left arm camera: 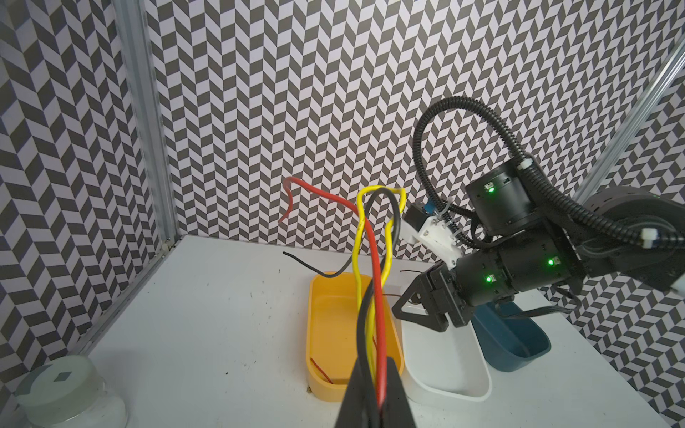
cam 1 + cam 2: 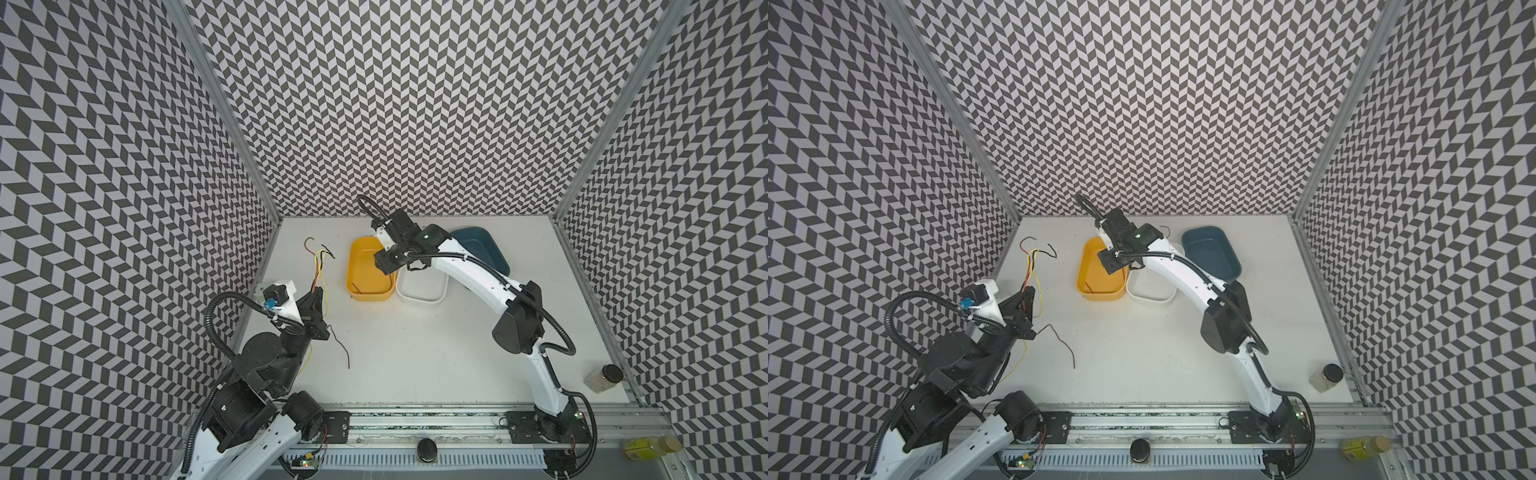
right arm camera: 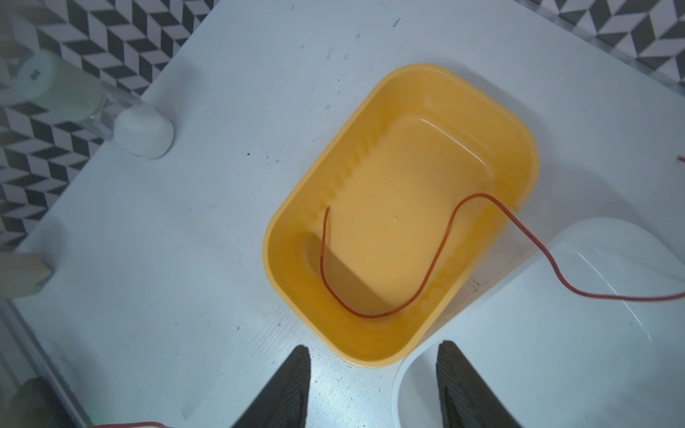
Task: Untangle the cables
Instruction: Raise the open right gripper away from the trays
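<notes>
The left hand (image 1: pixel 376 370) is closed on red, yellow and black cables (image 1: pixel 373 266) above the table (image 2: pixel 415 353), left side. The right hand (image 3: pixel 374 348), jaws apart and empty, is above the yellow tray (image 3: pixel 519 122), where one red cable (image 3: pixel 370 315) partly lies.

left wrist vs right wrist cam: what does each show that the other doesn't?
Left wrist only: the left gripper shut on the cable bundle of red, yellow and black; the blue tray.
Right wrist only: the right gripper open with nothing between its fingers; the loose red cable along its run, out over the yellow tray's rim and across the white tray.
Both: yellow tray, white tray, table, and part of that red cable lying in the yellow tray.
</notes>
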Available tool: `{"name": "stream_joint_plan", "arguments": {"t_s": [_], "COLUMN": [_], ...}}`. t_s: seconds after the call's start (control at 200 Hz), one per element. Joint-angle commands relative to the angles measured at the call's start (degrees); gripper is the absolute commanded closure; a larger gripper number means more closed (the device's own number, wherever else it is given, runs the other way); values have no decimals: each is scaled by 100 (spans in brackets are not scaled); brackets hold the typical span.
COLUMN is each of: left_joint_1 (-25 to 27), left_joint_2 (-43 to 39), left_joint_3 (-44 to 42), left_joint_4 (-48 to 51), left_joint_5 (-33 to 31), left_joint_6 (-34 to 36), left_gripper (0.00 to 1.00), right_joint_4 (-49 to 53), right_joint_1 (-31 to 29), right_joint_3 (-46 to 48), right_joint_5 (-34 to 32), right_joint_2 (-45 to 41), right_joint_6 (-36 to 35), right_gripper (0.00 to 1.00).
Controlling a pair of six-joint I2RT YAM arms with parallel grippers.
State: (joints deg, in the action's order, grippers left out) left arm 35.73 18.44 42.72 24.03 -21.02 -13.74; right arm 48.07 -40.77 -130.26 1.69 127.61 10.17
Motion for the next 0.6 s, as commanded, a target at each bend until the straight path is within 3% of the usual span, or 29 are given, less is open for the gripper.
{"name": "stream_joint_plan", "arguments": {"t_s": [0.0,0.165,0.225,0.335,0.416,0.596], "left_joint_1": [39,40,40,39,49,49], "left_joint_2": [-33,-24,-18,2,2,2], "left_joint_3": [-42,-37,-43,-39,-48,-52], "left_joint_4": [-133,-138,-136,-136,-138,-153], "left_joint_5": [-96,-78,-78,-78,-82,-87], "left_joint_6": [-6,-14,-15,-9,-8,-6], "left_gripper": [100,100,100,100,100,100], "right_joint_4": [-94,-416,-648,-1213,-1279,-1177], "right_joint_1": [586,1112,1334,1639,1764,1827], "right_joint_3": [296,925,1102,1295,1112,800], "right_joint_5": [-42,-164,301,1087,1254,1307], "right_joint_2": [-516,-728,-713,-516,-250,214], "right_joint_6": [785,1538,1789,2287,2502,2953], "right_gripper": [40,31,31,38,46,45]}}
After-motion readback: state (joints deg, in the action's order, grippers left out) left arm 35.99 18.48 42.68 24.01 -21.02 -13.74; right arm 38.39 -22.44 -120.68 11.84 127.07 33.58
